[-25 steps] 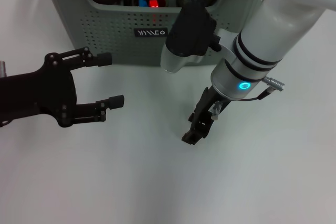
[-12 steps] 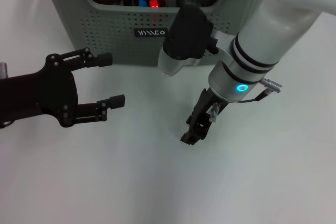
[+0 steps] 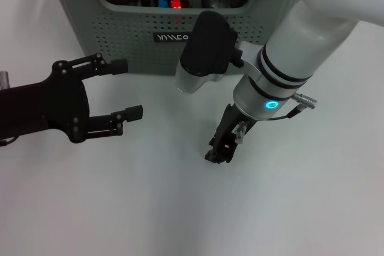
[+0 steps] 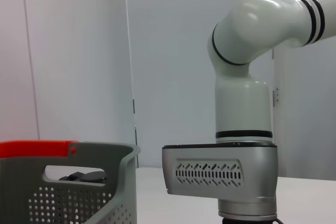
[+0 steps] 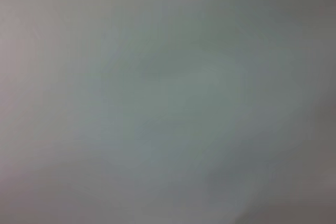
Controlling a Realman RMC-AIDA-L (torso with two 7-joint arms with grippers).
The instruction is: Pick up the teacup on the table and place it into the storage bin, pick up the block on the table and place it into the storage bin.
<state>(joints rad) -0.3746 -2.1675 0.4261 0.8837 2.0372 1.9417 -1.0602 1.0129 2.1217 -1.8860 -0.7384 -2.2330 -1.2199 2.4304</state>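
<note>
Behind both arms: storage bin [image 3: 120, 34] long axis sideways | L tool [image 3: 123, 88] apart | R tool [image 3: 217, 153] unclear

A plain white desk [image 3: 150, 208] carries the grey-green storage bin [image 3: 120, 34] along its far edge, holding dark items.

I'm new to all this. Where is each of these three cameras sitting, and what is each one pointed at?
Head view: on the robot's head, looking down at the white table, the storage bin, left gripper and right gripper.
Left wrist view: on the left arm, looking level across the table at the right arm, the bin's corner beside it.
Right wrist view: on the right arm; only blank grey surface shows, no body.
Shared: head and left wrist views both show bin and right arm.
</note>
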